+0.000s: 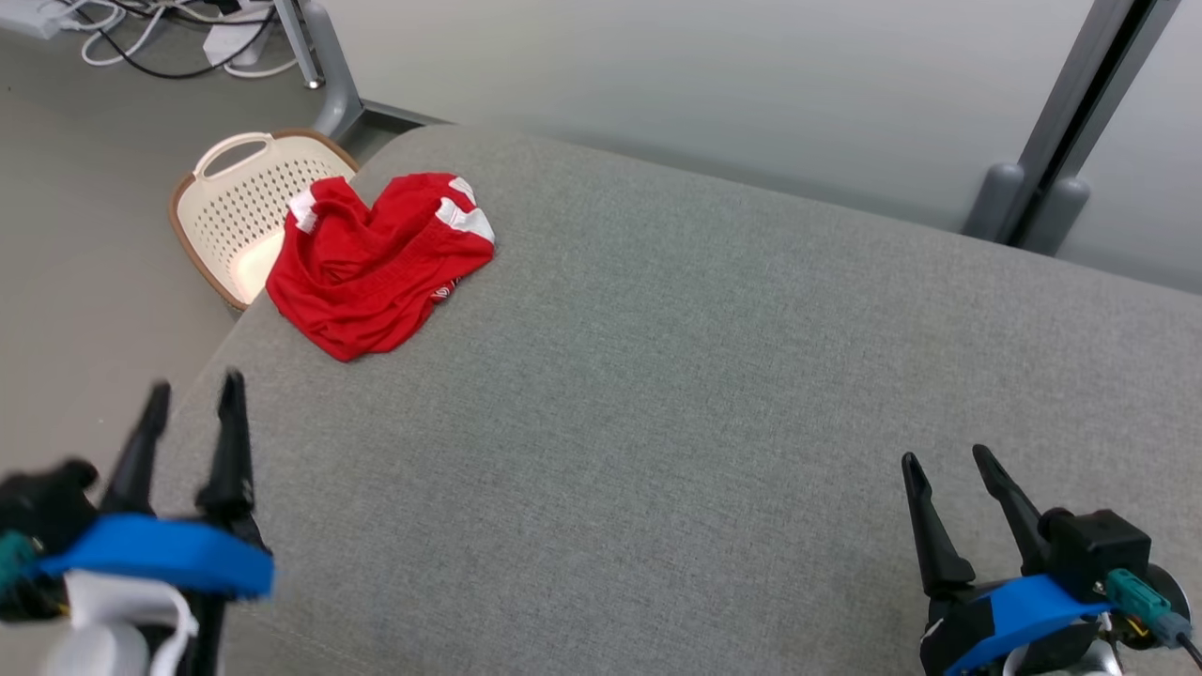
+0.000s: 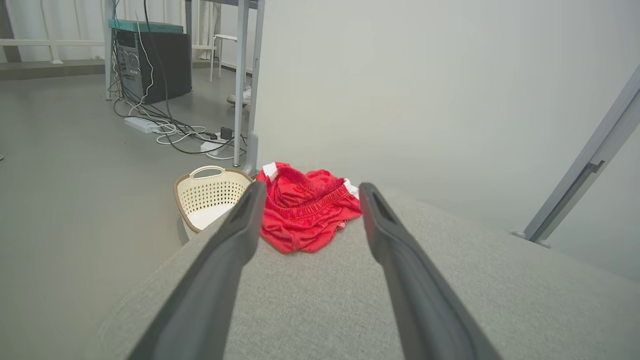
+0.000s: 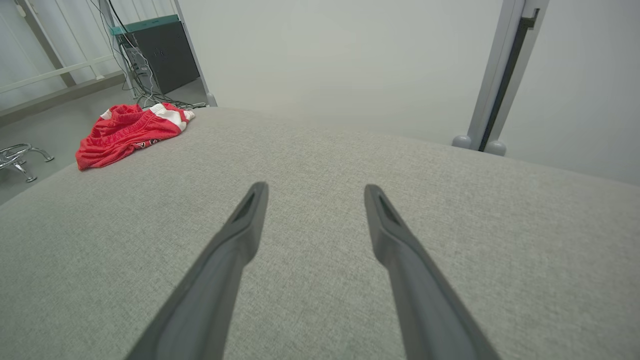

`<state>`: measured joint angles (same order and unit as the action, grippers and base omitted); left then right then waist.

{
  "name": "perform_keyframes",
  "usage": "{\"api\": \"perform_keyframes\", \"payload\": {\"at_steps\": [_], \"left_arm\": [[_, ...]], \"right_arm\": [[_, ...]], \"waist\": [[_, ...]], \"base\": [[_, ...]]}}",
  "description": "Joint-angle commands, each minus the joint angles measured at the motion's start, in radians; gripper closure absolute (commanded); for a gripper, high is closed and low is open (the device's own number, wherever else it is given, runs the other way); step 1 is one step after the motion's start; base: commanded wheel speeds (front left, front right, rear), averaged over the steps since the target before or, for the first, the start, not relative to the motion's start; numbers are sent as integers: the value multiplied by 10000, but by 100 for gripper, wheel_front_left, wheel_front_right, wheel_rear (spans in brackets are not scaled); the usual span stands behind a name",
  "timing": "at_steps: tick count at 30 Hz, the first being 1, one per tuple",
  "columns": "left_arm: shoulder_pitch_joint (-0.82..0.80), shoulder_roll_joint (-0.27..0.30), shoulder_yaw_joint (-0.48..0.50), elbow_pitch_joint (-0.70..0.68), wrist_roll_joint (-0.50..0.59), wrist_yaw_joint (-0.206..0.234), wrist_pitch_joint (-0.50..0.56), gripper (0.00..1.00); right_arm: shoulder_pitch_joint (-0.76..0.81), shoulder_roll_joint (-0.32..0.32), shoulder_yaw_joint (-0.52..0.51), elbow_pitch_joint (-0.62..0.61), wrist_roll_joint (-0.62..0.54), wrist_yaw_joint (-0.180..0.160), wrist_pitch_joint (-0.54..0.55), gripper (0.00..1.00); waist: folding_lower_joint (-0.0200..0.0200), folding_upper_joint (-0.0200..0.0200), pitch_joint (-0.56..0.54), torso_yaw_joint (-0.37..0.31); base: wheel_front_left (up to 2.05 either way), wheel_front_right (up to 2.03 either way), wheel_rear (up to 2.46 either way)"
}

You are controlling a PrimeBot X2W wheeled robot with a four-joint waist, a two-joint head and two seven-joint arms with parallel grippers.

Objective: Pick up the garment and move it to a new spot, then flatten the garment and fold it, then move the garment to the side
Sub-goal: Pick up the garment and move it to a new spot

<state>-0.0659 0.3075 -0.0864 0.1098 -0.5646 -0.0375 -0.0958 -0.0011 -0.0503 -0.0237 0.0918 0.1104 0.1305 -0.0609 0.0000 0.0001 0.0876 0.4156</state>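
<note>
Garment, one crumpled red piece, lies well ahead of the left gripper, in line with its two spread, empty fingers, and far forward-left of the right gripper, also wide and empty. Bare grey table top lies between; just past the garment sits one cream basket, with cables beyond.

Office/lab test area, PC tower w/ teal box on top beside metal desk legs, loose cables & power strip on grey floor, plain grey partition panel, metal post, perforated plastic basket.
</note>
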Motion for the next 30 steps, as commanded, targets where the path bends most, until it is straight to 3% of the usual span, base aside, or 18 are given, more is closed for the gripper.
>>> {"api": "perform_keyframes", "payload": {"at_steps": [1, 7, 12, 19, 27, 30], "left_arm": [[-610, 257, 147, -183, -204, -67, 421, 0], [-2312, 1076, 642, -8, -1013, 32, 2276, 0], [-3435, 1517, 1226, 606, -1763, 100, 3086, 0], [-4646, 2155, 1615, 1691, -2277, -35, 3755, 0], [-5563, 2945, 1858, 3026, -2636, -490, 4030, 0], [-5796, 3113, 1934, 3669, -2794, -379, 4338, 0]], "right_arm": [[-188, -3, 24, -139, -64, 4, 70, 0], [-599, -2, 152, -575, -320, 5, 274, 0], [-1074, -6, 356, -1002, -557, 4, 374, 0], [-1769, -5, 428, -1709, -904, 4, 17, 0], [-2127, -4, 560, -2167, -1037, 5, -131, 0], [-2107, -4, 494, -2319, -1041, 4, -143, 0]], "waist": [[0, -1, 317, -95], [0, -1, 1234, -534], [0, -1, 2283, -1188], [0, -1, 3792, -2170], [0, -1, 4968, -3017], [0, -1, 5258, -3282]], "base": [[0, 0, 0], [0, 0, 0], [0, 0, 0], [0, 0, 0], [0, 0, 0], [0, 0, 0]]}}
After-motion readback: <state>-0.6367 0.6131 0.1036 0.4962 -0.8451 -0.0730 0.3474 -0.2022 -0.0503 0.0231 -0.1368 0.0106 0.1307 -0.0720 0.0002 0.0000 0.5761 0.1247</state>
